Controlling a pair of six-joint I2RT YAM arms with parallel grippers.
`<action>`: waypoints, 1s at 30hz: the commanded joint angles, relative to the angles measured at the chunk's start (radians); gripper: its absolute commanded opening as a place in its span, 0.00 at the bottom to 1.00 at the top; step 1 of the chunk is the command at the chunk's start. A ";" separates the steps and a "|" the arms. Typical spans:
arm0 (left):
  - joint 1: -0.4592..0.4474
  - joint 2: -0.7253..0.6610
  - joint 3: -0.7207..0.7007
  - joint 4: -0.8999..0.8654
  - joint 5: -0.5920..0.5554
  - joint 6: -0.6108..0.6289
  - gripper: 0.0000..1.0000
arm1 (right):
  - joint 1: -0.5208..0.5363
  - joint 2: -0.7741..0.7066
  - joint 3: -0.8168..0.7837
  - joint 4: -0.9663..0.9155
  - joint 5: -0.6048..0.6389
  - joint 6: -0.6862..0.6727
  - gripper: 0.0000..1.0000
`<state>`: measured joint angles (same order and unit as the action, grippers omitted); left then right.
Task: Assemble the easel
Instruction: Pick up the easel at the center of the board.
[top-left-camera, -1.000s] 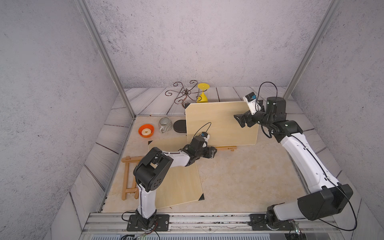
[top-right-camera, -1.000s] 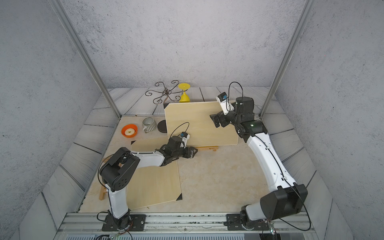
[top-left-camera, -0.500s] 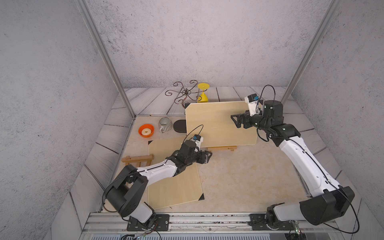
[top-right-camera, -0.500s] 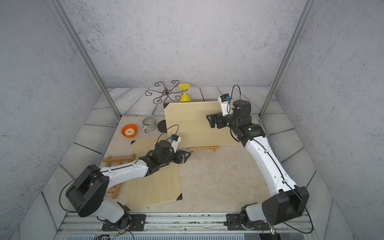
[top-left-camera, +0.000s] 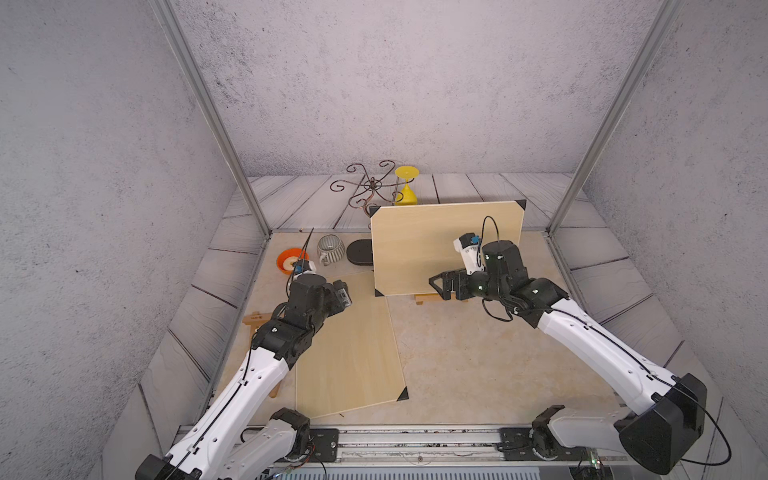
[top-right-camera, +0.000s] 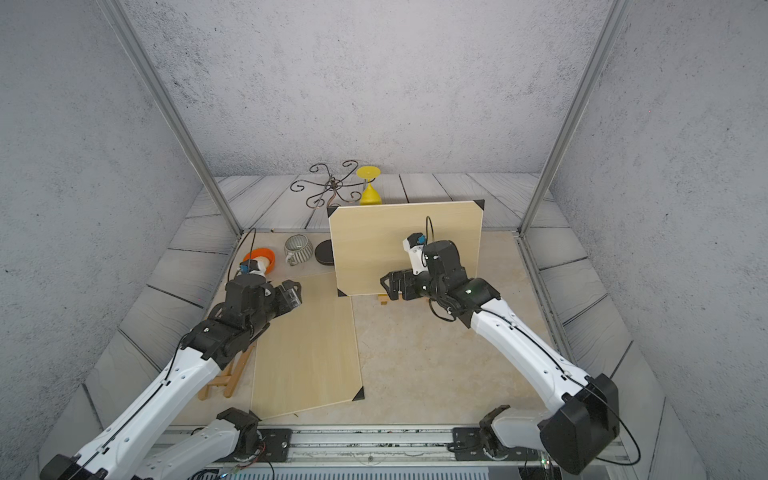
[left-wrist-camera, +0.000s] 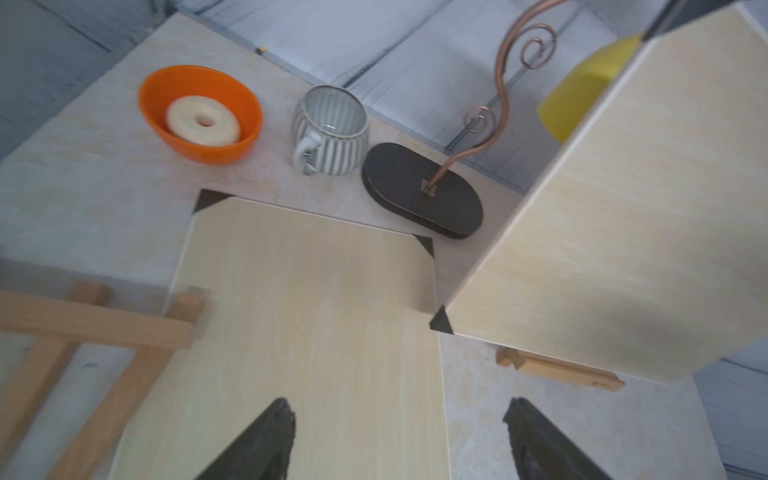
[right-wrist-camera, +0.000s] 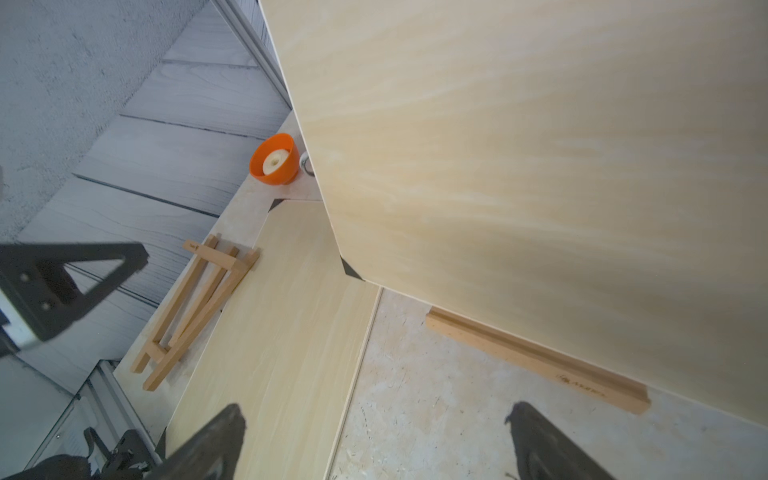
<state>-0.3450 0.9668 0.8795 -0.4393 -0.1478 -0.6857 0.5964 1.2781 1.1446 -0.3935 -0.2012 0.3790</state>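
Right hand (top-left-camera: 442, 286), spread and empty, is hovering before the upright board (top-left-camera: 415, 249), which is resting on the easel ledge (top-left-camera: 424, 297) for support; left hand (top-left-camera: 343, 294) is hanging spread too.

Bowl (left-wrist-camera: 199, 151): orange; ring (left-wrist-camera: 183, 120) cream.
Mug (left-wrist-camera: 336, 145): grey-white vertical stripes.
Goblet (top-left-camera: 406, 189): yellow.
Upright board (top-left-camera: 415, 249) and flat board (top-left-camera: 349, 357): pale wood grain, black corners.
Easel frame (left-wrist-camera: 83, 320): light tan wood.
Stand (left-wrist-camera: 449, 212): black base, copper wire scrolls.

Left tool (left-wrist-camera: 397, 405), right tool (right-wrist-camera: 376, 409): jaws apart
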 joint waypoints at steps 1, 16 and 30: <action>0.110 0.067 0.040 -0.134 0.001 -0.028 0.85 | 0.075 -0.046 -0.084 0.067 0.066 0.031 0.99; 0.478 0.374 0.026 0.021 0.183 -0.160 0.87 | 0.278 0.124 -0.198 0.296 0.126 0.037 0.99; 0.517 0.572 0.060 0.045 0.186 -0.260 0.77 | 0.278 0.214 -0.141 0.276 0.154 -0.029 0.99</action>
<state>0.1513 1.5074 0.9230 -0.3901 0.0418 -0.9192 0.8734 1.4647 0.9752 -0.1177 -0.0704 0.3691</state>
